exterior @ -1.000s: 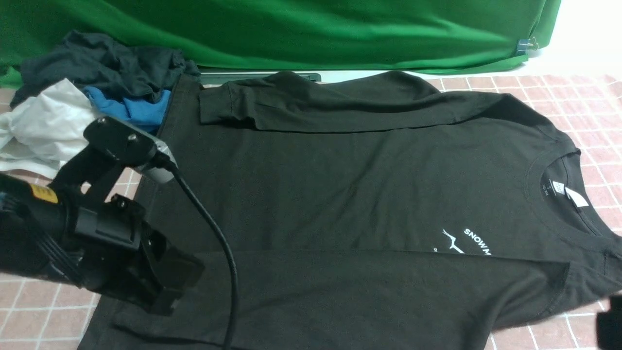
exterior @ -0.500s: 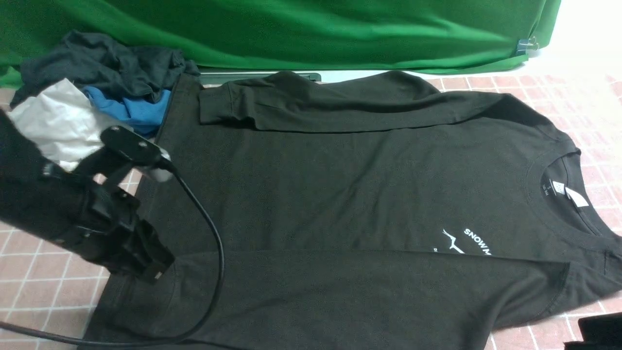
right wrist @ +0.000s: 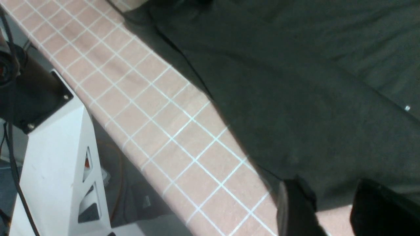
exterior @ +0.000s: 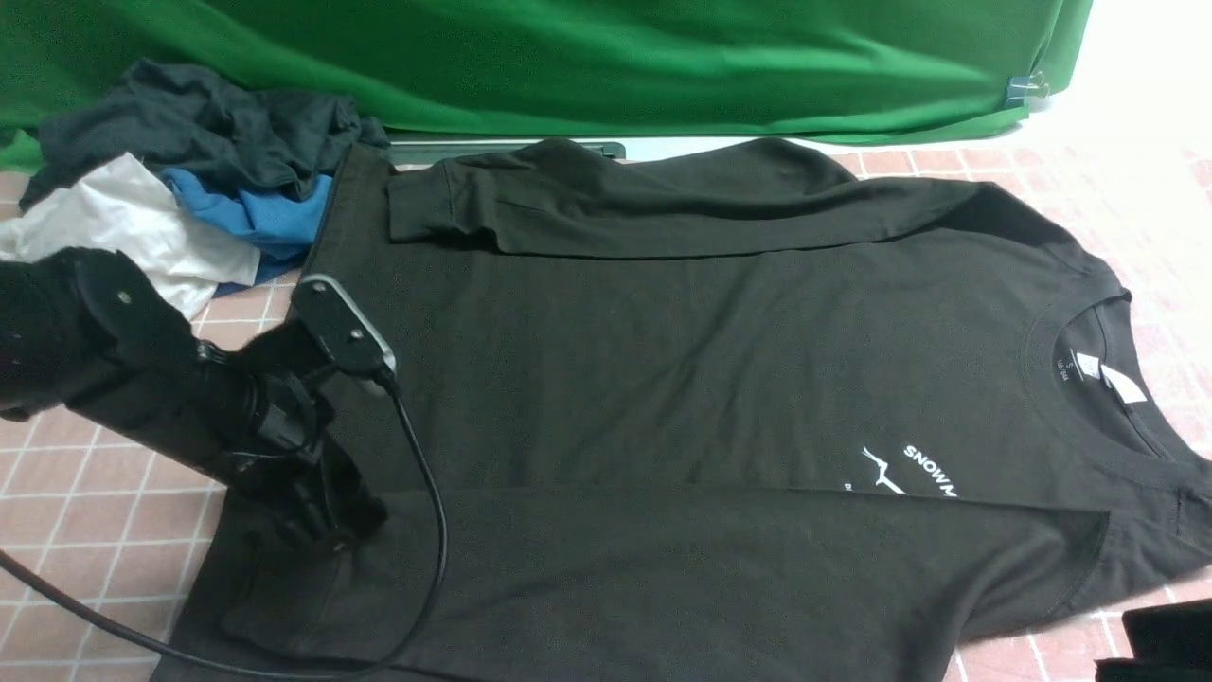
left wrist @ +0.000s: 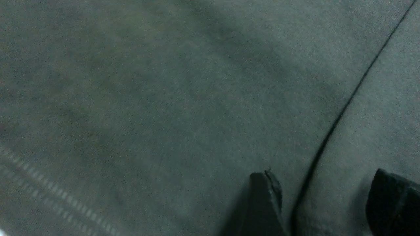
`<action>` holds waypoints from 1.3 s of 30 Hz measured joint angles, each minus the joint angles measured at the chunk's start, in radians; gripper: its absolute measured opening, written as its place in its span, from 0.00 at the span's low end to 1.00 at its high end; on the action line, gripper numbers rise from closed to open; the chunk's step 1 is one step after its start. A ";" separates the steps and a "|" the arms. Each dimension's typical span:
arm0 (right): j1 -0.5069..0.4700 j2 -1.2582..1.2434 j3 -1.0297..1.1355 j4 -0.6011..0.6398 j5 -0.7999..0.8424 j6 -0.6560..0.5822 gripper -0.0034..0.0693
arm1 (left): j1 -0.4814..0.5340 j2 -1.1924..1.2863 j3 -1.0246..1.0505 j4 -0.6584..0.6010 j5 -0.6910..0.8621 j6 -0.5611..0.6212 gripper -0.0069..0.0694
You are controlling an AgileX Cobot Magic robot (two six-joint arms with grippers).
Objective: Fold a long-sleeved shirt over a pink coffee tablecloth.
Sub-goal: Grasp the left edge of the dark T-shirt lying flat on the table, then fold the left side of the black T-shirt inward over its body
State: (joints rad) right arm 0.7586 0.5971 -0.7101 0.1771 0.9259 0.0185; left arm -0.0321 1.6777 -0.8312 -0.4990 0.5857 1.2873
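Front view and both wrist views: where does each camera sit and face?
Front: between the arms, looking forward over the black long-sleeved shirt; left arm shows.
Left wrist: close above the shirt; left gripper, fingertips apart.
Right wrist: over the shirt's edge and pink gridded tablecloth; right gripper shows.
Shared: the shirt.

Shirt [exterior: 663,360]: matt black knit cloth; tablecloth [exterior: 76,493]: matt pink cloth.

I count one shirt [exterior: 663,360], one pink cloth [exterior: 85,568], one green backdrop [exterior: 606,66] with one clip [exterior: 1027,90], and one heap [exterior: 189,161] of clothes in three colours, dark grey, blue and white; of my own gear I see two grippers, one left gripper [left wrist: 328,209] and one right gripper [right wrist: 334,213]
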 joint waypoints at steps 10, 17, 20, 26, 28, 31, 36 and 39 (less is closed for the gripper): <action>0.000 0.000 0.000 0.002 -0.004 0.000 0.38 | 0.000 0.019 0.000 0.013 0.007 0.039 0.34; 0.000 0.000 0.000 0.002 -0.010 -0.001 0.38 | 0.000 0.012 -0.001 0.012 0.039 0.036 0.13; 0.000 0.000 0.000 0.002 -0.010 -0.001 0.38 | -0.001 -0.011 -0.001 0.004 0.043 0.013 0.13; 0.000 0.000 0.000 0.002 -0.015 -0.002 0.38 | -0.043 -0.079 -0.040 0.030 0.045 -0.052 0.13; 0.000 0.000 0.000 0.002 -0.028 -0.002 0.38 | -0.071 -0.100 -0.088 0.086 0.055 -0.136 0.13; 0.000 0.000 0.000 0.001 -0.045 0.005 0.38 | -0.078 -0.104 -0.150 0.149 0.076 -0.242 0.13; 0.000 0.000 0.000 -0.022 -0.049 0.052 0.38 | -0.078 -0.104 -0.220 0.216 0.098 -0.307 0.13; 0.000 0.000 0.000 -0.120 -0.065 0.151 0.38 | -0.078 -0.104 -0.262 0.231 0.111 -0.331 0.13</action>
State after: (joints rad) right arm 0.7586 0.5971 -0.7101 0.0571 0.8606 0.1692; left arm -0.1099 1.5737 -1.0936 -0.2679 0.6970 0.9564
